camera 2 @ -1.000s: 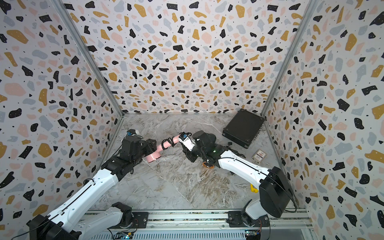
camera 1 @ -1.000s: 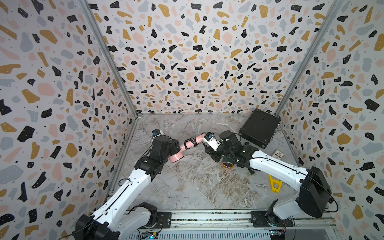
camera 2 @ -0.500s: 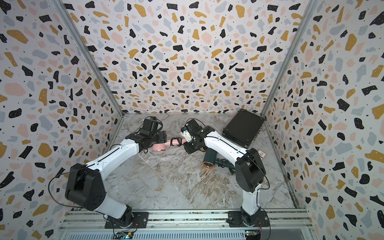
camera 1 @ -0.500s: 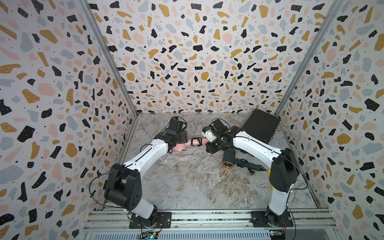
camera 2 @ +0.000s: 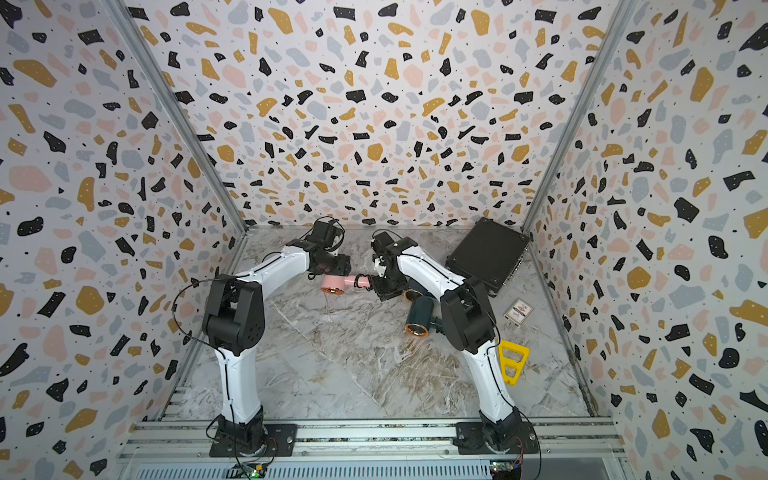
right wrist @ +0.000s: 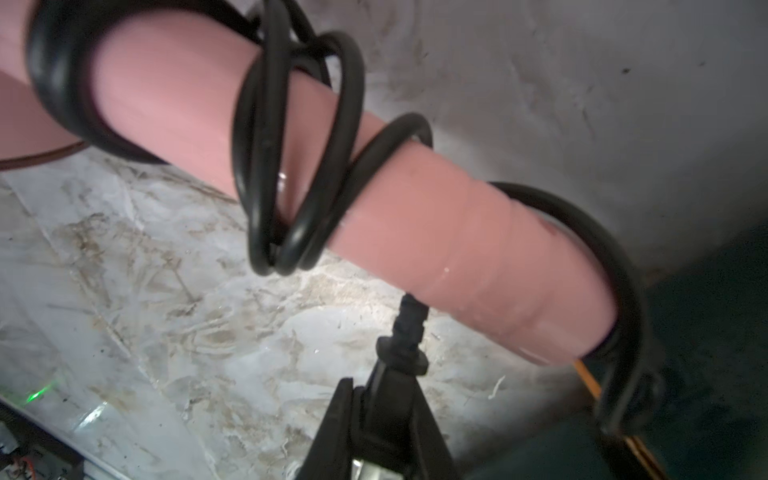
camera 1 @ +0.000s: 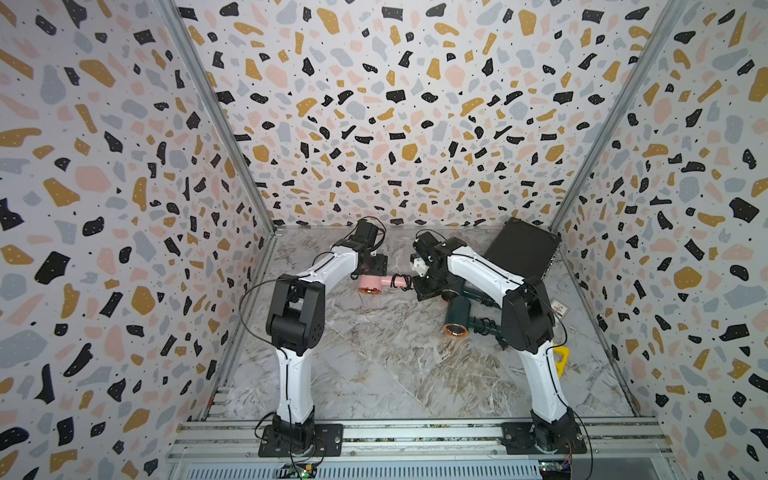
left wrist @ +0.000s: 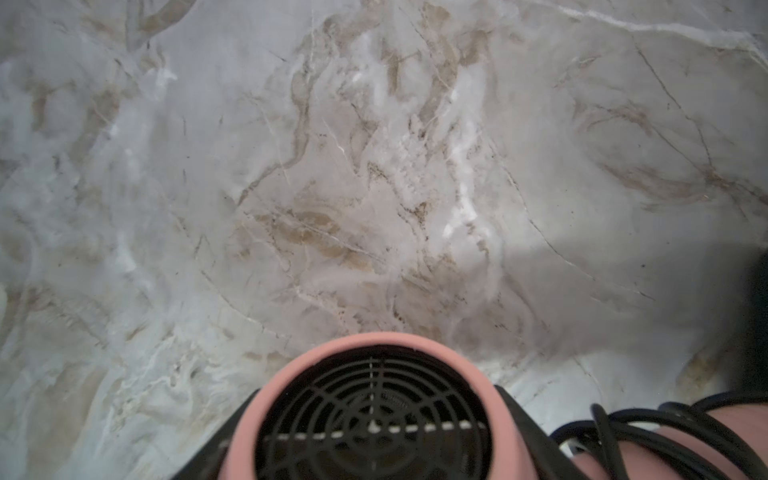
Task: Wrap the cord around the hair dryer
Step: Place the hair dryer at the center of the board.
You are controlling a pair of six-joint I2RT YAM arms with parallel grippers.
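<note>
A pink hair dryer (camera 1: 371,284) (camera 2: 333,284) lies about level, low over the marble near the back of the table. My left gripper (camera 1: 375,266) (camera 2: 337,266) (left wrist: 374,436) is shut on its barrel, and the black rear grille fills the space between the fingers (left wrist: 524,419). The black cord (camera 1: 402,281) (camera 2: 358,281) (right wrist: 291,166) (left wrist: 648,432) runs in several loose loops around the pink handle. My right gripper (camera 1: 424,286) (camera 2: 384,287) (right wrist: 386,399) is shut on the cord's plug end (right wrist: 409,332), just below the handle's tip.
A dark green hair dryer (camera 1: 457,318) (camera 2: 419,318) lies right of the right gripper, another (camera 1: 451,294) half hidden under that arm. A black case (camera 1: 521,249) (camera 2: 488,251) sits at the back right, with a small card (camera 2: 519,311) and a yellow tool (camera 2: 511,361) in front of it.
Both arms have lowered their elbows. The pink dryer, tilted with its handle up a second ago, now lies about level and slightly farther back. Both grips have held.
</note>
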